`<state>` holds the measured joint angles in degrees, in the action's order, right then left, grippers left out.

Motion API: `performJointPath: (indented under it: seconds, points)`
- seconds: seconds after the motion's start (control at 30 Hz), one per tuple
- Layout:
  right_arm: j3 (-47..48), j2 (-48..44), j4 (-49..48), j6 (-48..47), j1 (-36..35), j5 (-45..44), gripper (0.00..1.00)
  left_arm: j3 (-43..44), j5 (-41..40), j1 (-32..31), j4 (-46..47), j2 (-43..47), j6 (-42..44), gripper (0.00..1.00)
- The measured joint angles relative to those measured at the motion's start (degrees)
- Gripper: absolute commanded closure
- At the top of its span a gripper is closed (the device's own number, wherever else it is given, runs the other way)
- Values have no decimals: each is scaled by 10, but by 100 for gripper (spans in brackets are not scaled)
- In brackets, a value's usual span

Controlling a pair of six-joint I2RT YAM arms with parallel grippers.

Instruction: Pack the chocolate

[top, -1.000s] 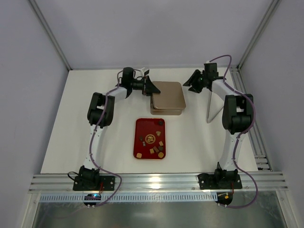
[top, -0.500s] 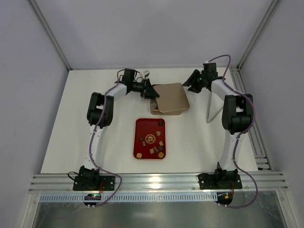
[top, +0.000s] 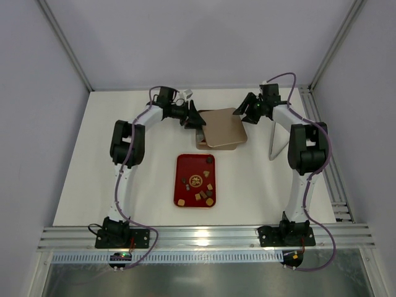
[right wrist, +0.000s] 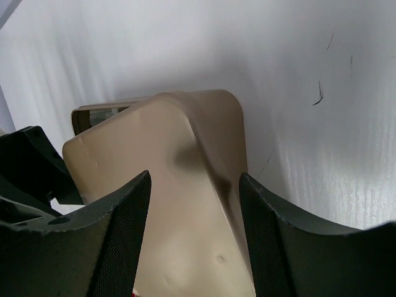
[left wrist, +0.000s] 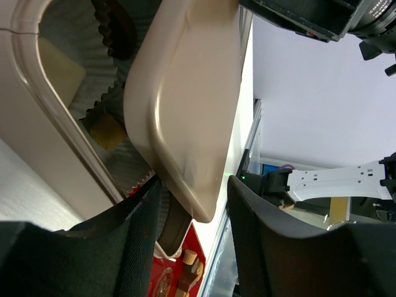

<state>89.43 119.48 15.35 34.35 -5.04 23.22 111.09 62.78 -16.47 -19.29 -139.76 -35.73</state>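
Several small chocolate pieces (top: 198, 183), dark brown and tan, lie on a red tray (top: 180, 162) at the table's middle. Behind it stands a tan box (top: 200, 143) with its lid (top: 224, 127) lying askew on top. My left gripper (top: 197, 117) is open at the lid's left edge; in the left wrist view the lid's corner (left wrist: 185, 93) hangs between my fingers (left wrist: 133, 247), above paper cups (left wrist: 114, 86) that hold tan pieces (left wrist: 59, 71). My right gripper (top: 246, 111) is open at the lid's far right corner, with the lid (right wrist: 167, 185) below it.
A thin grey panel (top: 276, 139) leans upright by the right arm. Metal rails (top: 328, 167) run along the table's right edge and front. White walls close the back and sides.
The lid has turned and slid askew on the box, uncovering its front left corner. Both grippers shifted slightly with it at the lid's edges.
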Motion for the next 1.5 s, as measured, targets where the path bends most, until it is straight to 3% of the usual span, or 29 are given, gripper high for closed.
performJointPath:
  seconds: [0.63,1.1,1.5]
  points:
    - [-42,-15,-2,-4,-15,5,39,-4,-57,10,-75,34,54,46]
    - [-51,-26,-3,-6,-17,5,39,-12,-101,19,-94,77,64,52]
    - [-78,-38,-1,-17,-17,9,38,-63,-173,26,-121,109,90,44]
